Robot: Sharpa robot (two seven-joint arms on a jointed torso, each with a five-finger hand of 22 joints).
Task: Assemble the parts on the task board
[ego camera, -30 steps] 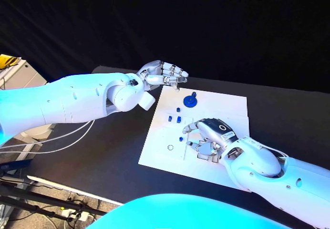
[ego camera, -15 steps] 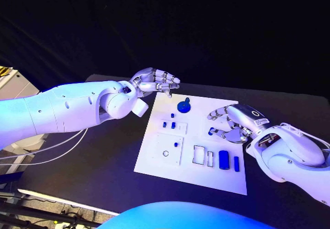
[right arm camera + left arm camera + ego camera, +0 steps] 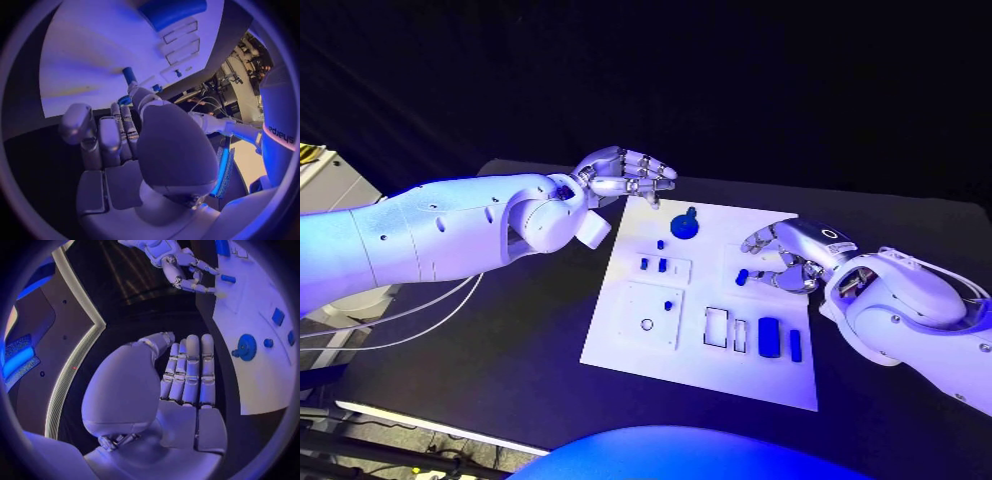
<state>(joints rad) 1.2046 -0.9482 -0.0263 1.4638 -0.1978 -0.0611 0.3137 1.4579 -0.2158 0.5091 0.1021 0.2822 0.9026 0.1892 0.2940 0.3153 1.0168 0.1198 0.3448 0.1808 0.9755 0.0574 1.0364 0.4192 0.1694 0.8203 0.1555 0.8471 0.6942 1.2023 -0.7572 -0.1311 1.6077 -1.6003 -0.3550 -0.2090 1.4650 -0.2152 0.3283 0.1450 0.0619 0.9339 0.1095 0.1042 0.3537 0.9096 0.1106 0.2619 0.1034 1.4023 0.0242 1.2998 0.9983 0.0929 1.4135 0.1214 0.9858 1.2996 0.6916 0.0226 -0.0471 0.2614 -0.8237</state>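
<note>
The white task board (image 3: 632, 345) lies mid-table. On it are a round blue part (image 3: 685, 225), four small blue pieces (image 3: 653, 265) and two long blue parts (image 3: 770, 332) near the front right. My right hand (image 3: 788, 258) hovers over the board's right side and reaches for a small blue peg (image 3: 743, 278), not yet gripped; the right wrist view shows the peg (image 3: 129, 76) just past the fingers. My left hand (image 3: 629, 172) hangs by the board's far left corner, fingers curled in, holding nothing; the left wrist view shows this hand (image 3: 187, 372) beside the board (image 3: 262, 385).
A white inset plate (image 3: 635, 300) with a ring hole (image 3: 646, 323) sits on the board's left half, and empty rectangular slots (image 3: 718, 328) lie beside the long parts. Black table (image 3: 488, 340) surrounds the board. A pale cabinet (image 3: 329, 180) stands at the far left.
My right hand has moved from the board's near slots to its right middle, now near the small blue peg. The left hand stays put. The camera has shifted.
</note>
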